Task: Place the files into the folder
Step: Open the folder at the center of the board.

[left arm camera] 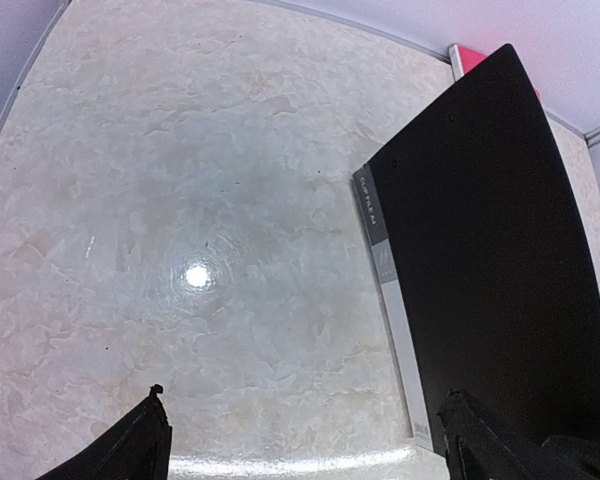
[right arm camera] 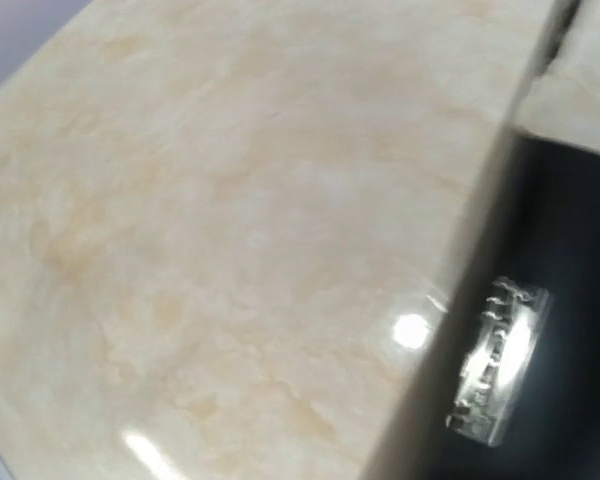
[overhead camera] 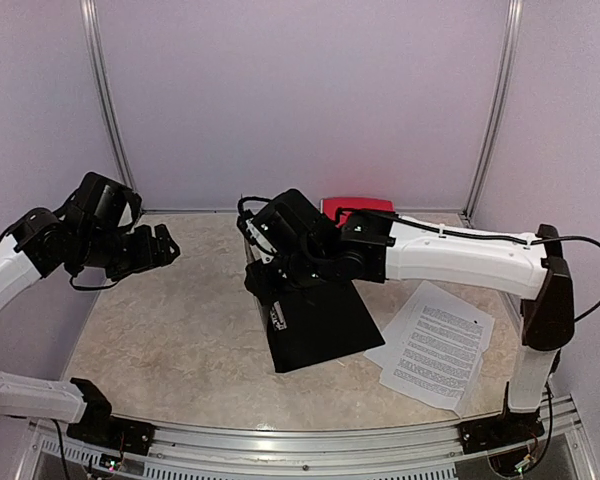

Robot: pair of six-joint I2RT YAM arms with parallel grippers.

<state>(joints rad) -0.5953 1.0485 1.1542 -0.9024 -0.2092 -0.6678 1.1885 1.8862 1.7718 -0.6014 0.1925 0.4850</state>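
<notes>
Left to right, with the black folder (overhead camera: 325, 325) as the reference. My left tool (overhead camera: 158, 247) hangs above the marbled desk (overhead camera: 180, 340), well to the left of the folder and touching nothing. In its wrist view the two dark fingertips (left arm camera: 130, 450) stand wide apart at the bottom corners, with bare desk between them. In that same view the folder's grey spine label (left arm camera: 388, 290) runs along the folder's left edge, and the black cover fills the right side. My right arm reaches in from the folder's right, crossing above its far edge, and my right tool (overhead camera: 263, 283) sits at the folder's far-left corner, by the spine. The arm's dark body hides its fingers, so I cannot tell whether they are apart, together, or clamped on the cover. Its wrist view shows pale desk beside a black surface that carries a metal clip (right arm camera: 500, 360). A red object (overhead camera: 358, 206) lies just behind the folder, partly hidden by the arm. The files (overhead camera: 435, 345), white sheets with dense black print uppermost, lie flat on the desk just right of the folder, outside it, with their near-left edge at the cover's right corner.
</notes>
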